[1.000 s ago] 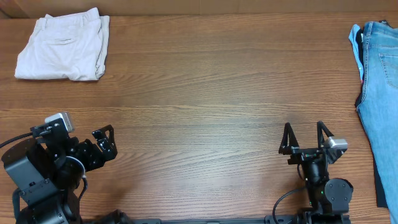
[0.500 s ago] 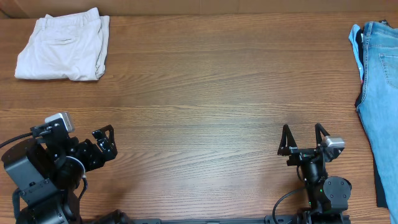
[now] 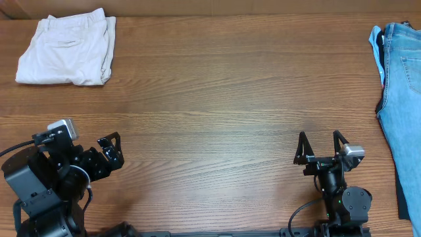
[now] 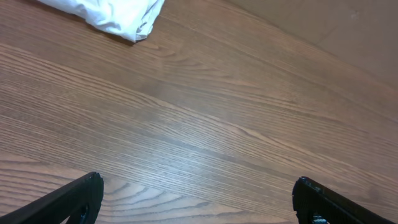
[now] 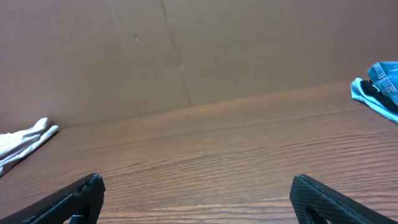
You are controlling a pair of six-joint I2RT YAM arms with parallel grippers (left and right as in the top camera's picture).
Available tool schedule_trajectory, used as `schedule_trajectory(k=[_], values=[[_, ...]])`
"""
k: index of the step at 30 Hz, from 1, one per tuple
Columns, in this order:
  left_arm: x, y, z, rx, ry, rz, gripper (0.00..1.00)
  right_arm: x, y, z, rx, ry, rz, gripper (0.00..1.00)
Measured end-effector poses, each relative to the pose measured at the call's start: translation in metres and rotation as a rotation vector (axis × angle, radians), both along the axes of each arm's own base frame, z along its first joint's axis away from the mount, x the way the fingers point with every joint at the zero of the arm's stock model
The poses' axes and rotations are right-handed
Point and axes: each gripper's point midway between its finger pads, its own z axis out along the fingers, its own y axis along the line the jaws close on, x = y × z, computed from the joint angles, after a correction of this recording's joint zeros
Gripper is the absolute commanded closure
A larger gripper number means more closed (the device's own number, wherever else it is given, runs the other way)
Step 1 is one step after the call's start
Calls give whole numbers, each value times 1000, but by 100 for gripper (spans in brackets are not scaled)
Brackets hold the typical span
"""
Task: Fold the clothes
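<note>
The clothes point(image 3: 66, 49), a pair of light beige shorts, lie folded into a compact bundle at the table's far left corner. One edge of them shows at the top of the left wrist view point(image 4: 112, 12) and a sliver at the left edge of the right wrist view point(image 5: 22, 143). My left gripper point(image 3: 112, 150) hovers near the front left, open, with only bare wood between its fingers point(image 4: 198, 180). My right gripper point(image 3: 320, 135) stands near the front right, pointing away from the front edge, also open and empty point(image 5: 196, 180). Both are far from the shorts.
Blue denim jeans point(image 3: 401, 99) lie along the right edge of the table, and a corner of them shows in the right wrist view point(image 5: 379, 84). A brown wall point(image 5: 186, 50) rises behind the table's far edge. Wood surface point(image 3: 217, 99) spans the middle.
The right gripper has stayed still. The left arm and the shorts have not moved.
</note>
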Motion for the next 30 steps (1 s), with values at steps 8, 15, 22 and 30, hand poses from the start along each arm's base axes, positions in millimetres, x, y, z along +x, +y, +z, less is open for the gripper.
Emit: schedule_trajectory(k=[8, 15, 22, 30], values=[[-4, 1, -5, 0, 26, 12, 0, 0, 0, 0, 0, 0, 0, 0], [-7, -8, -11, -43, 64, 16, 0, 0, 0, 0, 0, 0, 0, 0], [1, -44, -26, 45, -23, -144, 0, 0, 0, 0, 0, 0, 0, 0], [10, -60, -66, 115, -267, -214, 0, 0, 0, 0, 0, 0, 0, 0]])
